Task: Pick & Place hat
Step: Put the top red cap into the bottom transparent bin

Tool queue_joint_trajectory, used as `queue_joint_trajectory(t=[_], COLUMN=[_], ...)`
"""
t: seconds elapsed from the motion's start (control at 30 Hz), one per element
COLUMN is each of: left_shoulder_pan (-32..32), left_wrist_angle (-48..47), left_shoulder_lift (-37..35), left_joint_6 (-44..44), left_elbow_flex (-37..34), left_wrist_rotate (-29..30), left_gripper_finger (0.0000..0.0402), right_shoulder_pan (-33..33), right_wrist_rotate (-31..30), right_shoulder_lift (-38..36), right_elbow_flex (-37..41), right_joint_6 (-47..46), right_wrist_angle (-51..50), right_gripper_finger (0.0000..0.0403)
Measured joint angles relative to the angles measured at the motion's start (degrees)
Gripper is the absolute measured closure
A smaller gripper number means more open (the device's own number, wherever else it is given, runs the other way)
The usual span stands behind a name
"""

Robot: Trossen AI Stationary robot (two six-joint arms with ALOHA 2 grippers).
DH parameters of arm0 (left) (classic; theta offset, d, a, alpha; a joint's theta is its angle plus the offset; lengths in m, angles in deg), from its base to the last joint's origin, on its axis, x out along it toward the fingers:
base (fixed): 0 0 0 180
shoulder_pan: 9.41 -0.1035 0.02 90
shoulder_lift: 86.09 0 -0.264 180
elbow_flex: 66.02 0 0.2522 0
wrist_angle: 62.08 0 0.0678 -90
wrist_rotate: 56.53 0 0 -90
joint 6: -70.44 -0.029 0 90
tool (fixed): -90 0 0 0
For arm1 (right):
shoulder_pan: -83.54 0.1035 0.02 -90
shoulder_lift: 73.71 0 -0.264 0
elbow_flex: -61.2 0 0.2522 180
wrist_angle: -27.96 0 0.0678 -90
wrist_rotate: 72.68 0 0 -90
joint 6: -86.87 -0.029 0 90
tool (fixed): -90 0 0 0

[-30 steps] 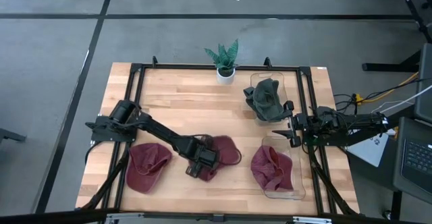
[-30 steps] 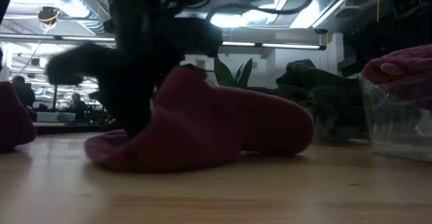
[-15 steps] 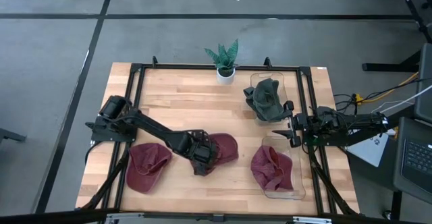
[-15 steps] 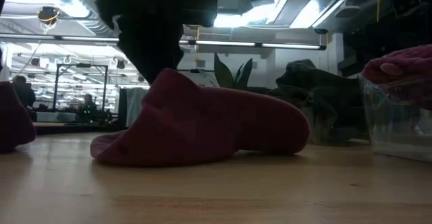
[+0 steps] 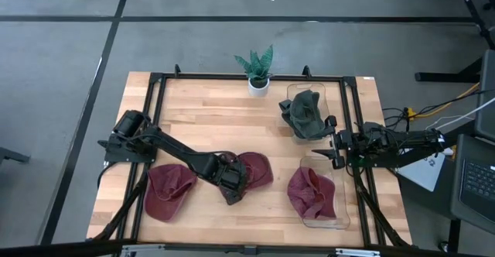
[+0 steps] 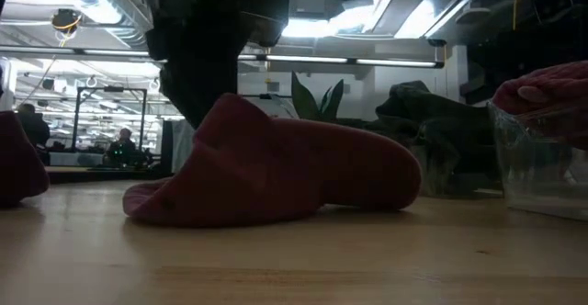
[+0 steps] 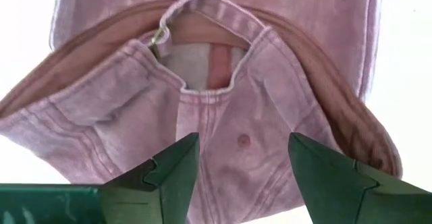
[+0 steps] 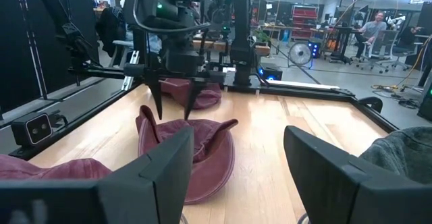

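The left tool (image 5: 231,189) hangs directly over a maroon hat (image 5: 251,169) near the middle of the wooden desk (image 5: 209,110), its two dark fingers (image 7: 158,177) spread wide and pointed down at the cap, gripping nothing. Seen from the left wrist, the fingers straddle the back of the crown, where the strap opening and its small buckle show. From desk level, the hat (image 6: 276,172) lies flat on the wood with the arm rising dark above its left end. A second maroon hat (image 5: 170,191) sits on the desk to the left of the first, near the front edge. On the right side, a clear bin (image 5: 331,220) holds another maroon hat (image 5: 311,193), and a farther clear bin (image 5: 292,94) holds a dark green hat (image 5: 305,111). The right tool (image 5: 334,150) waits between the two bins at the desk's right edge, fingers apart and empty. A small potted plant (image 5: 257,70) stands at the far edge.
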Motion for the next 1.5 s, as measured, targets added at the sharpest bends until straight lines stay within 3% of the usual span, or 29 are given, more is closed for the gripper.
queue_joint_trajectory(t=[0.97, 1.3, 1.5], left_shoulder_pan=[-1.3, -1.5, -1.8], left_wrist_angle=[-2.8, -4.0, -8.3], left_shoulder_lift=[5.0, 0.5, -0.1], left_joint_6=[2.4, -1.4, -1.3], left_elbow_flex=[0.1, 0.3, 0.0], left_wrist_rotate=[-2.8, 3.8, 3.8], left_gripper_finger=[0.0178, 0.0178, 0.0178], right_shoulder_pan=[0.0, 0.0, 0.0], right_wrist_rotate=[0.0, 0.0, 0.0], right_shoulder_lift=[0.0, 0.0, 0.0], right_elbow_flex=[0.0, 0.0, 0.0], right_joint_6=[0.0, 0.0, 0.0], right_wrist_angle=[0.0, 0.0, 0.0], right_gripper_finger=[0.0174, 0.0174, 0.0174])
